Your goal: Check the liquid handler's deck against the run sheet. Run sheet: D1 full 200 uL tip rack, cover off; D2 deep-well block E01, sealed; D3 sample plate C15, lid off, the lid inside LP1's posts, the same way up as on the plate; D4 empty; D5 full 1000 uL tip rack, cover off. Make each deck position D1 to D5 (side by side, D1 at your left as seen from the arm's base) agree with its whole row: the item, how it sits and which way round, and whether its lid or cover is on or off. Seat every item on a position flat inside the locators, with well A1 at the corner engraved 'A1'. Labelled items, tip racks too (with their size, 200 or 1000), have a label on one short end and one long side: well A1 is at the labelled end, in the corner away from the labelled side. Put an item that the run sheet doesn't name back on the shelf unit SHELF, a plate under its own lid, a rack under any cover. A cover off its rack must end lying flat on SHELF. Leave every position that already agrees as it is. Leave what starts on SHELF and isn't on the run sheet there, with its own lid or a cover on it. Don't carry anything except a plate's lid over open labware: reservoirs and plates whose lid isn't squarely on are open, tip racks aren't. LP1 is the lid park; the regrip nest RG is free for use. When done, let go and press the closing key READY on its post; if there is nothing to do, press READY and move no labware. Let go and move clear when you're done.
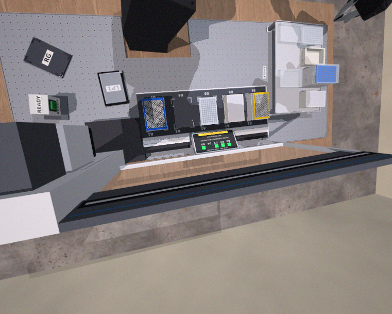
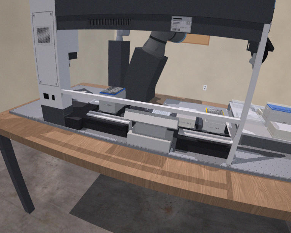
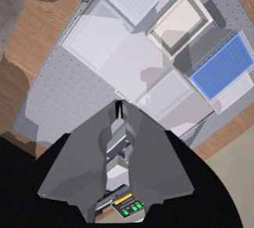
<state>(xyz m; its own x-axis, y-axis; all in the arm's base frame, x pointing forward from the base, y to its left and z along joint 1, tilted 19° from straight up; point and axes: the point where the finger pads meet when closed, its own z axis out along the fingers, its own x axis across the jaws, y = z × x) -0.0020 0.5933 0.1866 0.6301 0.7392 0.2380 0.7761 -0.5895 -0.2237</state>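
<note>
My gripper (image 1: 339,15) is shut and empty, high above the far right corner of the table, beyond the shelf unit SHELF (image 1: 297,68). In the wrist view the closed fingers (image 3: 118,106) hang over the shelf's near edge. On the deck, a yellow-rimmed tip rack (image 1: 260,105) sits uncovered at D1. A white sealed block (image 1: 234,108) is at D2 and an open well plate (image 1: 208,111) at D3. D4 (image 1: 183,113) is bare. A blue-rimmed tip rack (image 1: 154,113) sits uncovered at D5. A lid lies in LP1 (image 1: 113,87). The READY key (image 1: 52,104) is at the left.
SHELF holds a blue tip rack under a clear cover (image 1: 326,73), a cream reservoir (image 1: 312,56), a well plate (image 1: 311,34), flat clear covers (image 1: 290,78) and a white box (image 1: 313,99). The RG nest (image 1: 48,56) stands far left. The handler's gantry (image 2: 163,7) spans the deck.
</note>
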